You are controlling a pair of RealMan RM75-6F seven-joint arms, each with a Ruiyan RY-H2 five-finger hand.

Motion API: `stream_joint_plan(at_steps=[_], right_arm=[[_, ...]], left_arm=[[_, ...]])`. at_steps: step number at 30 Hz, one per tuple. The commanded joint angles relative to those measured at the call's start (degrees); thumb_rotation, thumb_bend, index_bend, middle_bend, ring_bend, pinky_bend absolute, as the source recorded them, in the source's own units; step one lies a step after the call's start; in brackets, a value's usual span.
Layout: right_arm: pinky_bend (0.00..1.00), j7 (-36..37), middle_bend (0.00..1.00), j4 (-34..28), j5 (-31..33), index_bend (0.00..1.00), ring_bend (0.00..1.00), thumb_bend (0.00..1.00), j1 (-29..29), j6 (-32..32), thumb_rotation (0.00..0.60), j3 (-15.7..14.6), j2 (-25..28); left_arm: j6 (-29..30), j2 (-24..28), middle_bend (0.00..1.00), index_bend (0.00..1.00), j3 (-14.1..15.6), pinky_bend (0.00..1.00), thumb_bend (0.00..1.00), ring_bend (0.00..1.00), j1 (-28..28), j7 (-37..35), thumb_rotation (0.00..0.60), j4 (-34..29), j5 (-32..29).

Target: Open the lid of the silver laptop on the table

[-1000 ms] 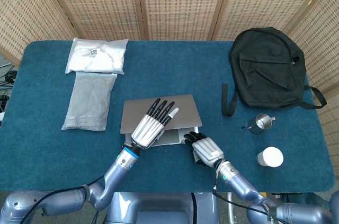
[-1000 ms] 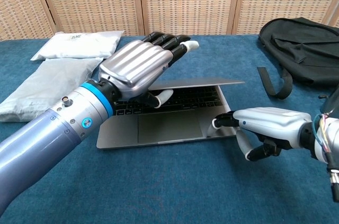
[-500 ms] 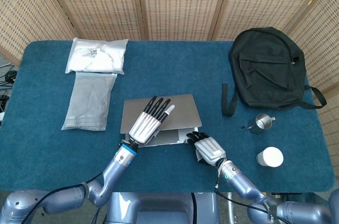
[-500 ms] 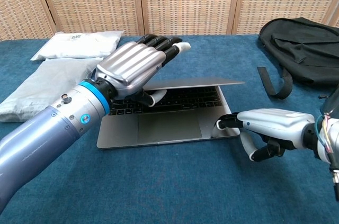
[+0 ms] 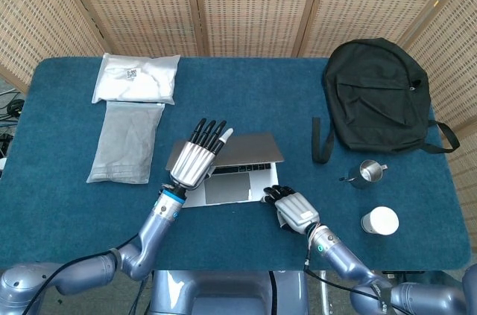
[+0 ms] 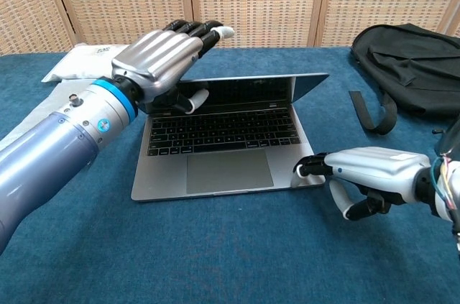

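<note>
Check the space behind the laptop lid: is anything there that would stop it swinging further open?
Nothing visible does. The table behind the lid is bare. The packages lie off to the left, the black backpack to the right. The left hand is at the lid; the right hand rests on the base's corner.

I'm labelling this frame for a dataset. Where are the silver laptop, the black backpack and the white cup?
silver laptop (image 6: 228,171), chest view, on the trackpad.
black backpack (image 5: 376,91), head view, on the middle of its front panel.
white cup (image 5: 381,220), head view, on its top, near the table's right edge.
</note>
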Motion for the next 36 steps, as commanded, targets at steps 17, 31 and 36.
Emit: stream_joint_plan(at_steps=[17, 31, 36], right_arm=[[0.12, -0.4, 0.12, 0.1, -0.9, 0.19, 0.05, 0.98, 0.7, 0.1, 0.6, -1.2, 0.3], [0.12, -0.7, 0.12, 1.0, 0.7, 0.19, 0.05, 0.98, 1.5, -0.4, 0.6, -1.2, 0.4], [0.12, -0.3, 0.12, 1.7, 0.9, 0.19, 0.05, 0.98, 1.6, -0.7, 0.6, -1.3, 0.2]], left_arm=[[-2.6, 5.6, 0.0, 0.0, -6.8, 0.0, 0.44, 0.0, -4.4, 4.6, 0.6, 0.2, -8.2], [-4.5, 5.0, 0.0, 0.0, -8.6, 0.0, 0.37, 0.0, -8.6, -0.1, 0.6, 7.5, -12.4], [-5.2, 5.5, 0.0, 0.0, -10.2, 0.0, 0.37, 0.0, -9.9, -1.1, 0.6, 9.5, -14.5]])
